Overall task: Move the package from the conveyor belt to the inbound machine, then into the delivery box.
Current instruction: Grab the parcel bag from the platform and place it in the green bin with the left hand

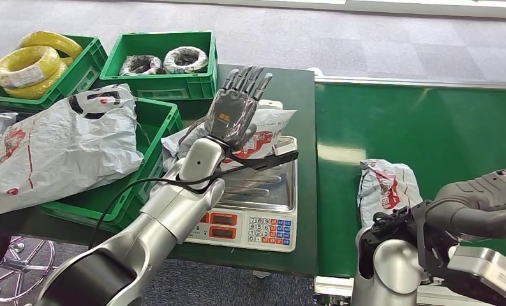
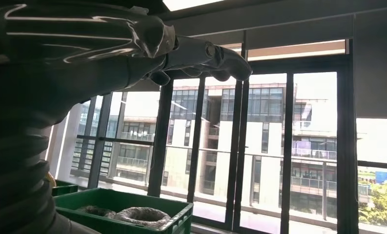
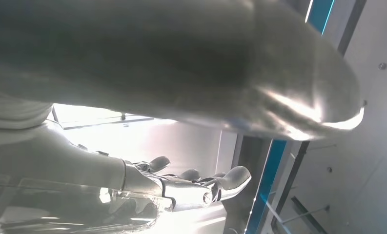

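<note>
A white package with red print (image 1: pixel 267 129) lies on the tray of the weighing scale (image 1: pixel 263 192). My left hand (image 1: pixel 236 107) hovers just over it, back toward me and straight fingers slanting upward; I cannot tell whether the palm touches the bag. In the left wrist view its fingers (image 2: pixel 208 56) are extended with nothing in them. A second white and red package (image 1: pixel 386 187) lies on the green conveyor belt (image 1: pixel 429 127). My right hand (image 1: pixel 489 194) sits low at the right, beside that package and apart from it; in the right wrist view its fingers (image 3: pixel 201 185) are outstretched and hold nothing.
Left of the scale a green crate (image 1: pixel 151 150) holds a large white bag (image 1: pixel 65 143). Behind it stand a crate of black coils (image 1: pixel 164 60) and a crate of yellow cable coils (image 1: pixel 36 64). The scale's keypad (image 1: pixel 269 229) faces me.
</note>
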You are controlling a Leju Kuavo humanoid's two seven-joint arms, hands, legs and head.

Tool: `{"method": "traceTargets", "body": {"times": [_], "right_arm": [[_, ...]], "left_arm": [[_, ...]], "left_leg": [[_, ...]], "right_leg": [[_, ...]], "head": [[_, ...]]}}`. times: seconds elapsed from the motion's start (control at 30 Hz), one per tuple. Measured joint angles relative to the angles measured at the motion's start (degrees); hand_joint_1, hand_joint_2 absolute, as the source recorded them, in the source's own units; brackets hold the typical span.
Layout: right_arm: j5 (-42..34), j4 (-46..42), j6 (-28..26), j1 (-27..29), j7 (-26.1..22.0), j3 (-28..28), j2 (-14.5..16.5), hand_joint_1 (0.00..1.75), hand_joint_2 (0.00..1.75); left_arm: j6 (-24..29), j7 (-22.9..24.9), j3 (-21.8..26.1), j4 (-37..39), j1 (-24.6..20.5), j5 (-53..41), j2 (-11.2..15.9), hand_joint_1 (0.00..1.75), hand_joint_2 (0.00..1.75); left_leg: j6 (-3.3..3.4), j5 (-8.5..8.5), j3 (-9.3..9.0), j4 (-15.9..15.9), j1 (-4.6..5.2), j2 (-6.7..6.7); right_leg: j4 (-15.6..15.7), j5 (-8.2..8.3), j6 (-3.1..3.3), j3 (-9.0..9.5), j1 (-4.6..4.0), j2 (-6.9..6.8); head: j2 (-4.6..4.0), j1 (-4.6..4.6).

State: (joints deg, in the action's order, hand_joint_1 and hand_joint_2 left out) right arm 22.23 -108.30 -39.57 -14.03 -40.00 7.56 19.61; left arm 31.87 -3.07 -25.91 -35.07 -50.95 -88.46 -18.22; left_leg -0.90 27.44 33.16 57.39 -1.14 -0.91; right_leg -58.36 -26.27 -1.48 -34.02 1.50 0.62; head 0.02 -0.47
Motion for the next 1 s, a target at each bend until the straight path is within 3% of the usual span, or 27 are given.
{"method": "traceTargets", "body": {"times": [0.23,0.57,0.9,0.93,1.0], "right_arm": [[0.34,0.21,-0.01,0.09,0.0,0.04,0.03,0.0,0.0],[0.82,0.56,0.0,0.47,0.0,0.74,0.11,0.0,0.0],[1.6,0.78,0.0,0.67,0.0,1.28,0.13,0.0,0.0],[1.64,0.8,0.0,0.67,0.0,1.34,0.13,0.0,0.0],[1.68,0.82,0.0,0.68,0.0,1.41,0.12,0.0,0.0]], "left_arm": [[-3.09,0.88,-1.49,4.01,-1.37,-0.68,-0.08,0.0,1.75],[-9.25,3.88,-9.27,11.11,-2.87,-0.74,0.54,0.0,1.75],[-19.0,1.33,-12.61,15.19,-2.82,-0.71,1.58,0.0,1.75],[-19.65,1.1,-12.96,15.46,-2.61,-0.68,1.73,0.05,1.75],[-20.39,0.85,-13.4,15.86,-2.17,-0.59,1.96,0.7,1.75]], "left_leg": [[0.0,0.0,0.0,0.01,0.0,0.0],[0.0,0.0,0.01,0.0,0.0,0.0],[0.0,0.0,0.01,0.0,0.0,0.0],[0.0,0.0,0.01,-0.01,0.0,0.01],[0.0,0.0,0.0,-0.01,0.0,0.0]], "right_leg": [[0.0,0.0,0.0,0.01,0.01,0.0],[0.0,0.0,0.0,0.01,0.0,0.0],[-0.01,0.0,0.0,0.02,0.0,0.0],[-0.01,0.0,0.0,0.02,0.0,0.0],[-0.01,0.0,0.0,0.02,0.0,0.0]], "head": [[0.0,-0.01],[0.0,-0.01],[0.0,-0.01],[0.0,-0.01],[0.0,-0.01]]}}
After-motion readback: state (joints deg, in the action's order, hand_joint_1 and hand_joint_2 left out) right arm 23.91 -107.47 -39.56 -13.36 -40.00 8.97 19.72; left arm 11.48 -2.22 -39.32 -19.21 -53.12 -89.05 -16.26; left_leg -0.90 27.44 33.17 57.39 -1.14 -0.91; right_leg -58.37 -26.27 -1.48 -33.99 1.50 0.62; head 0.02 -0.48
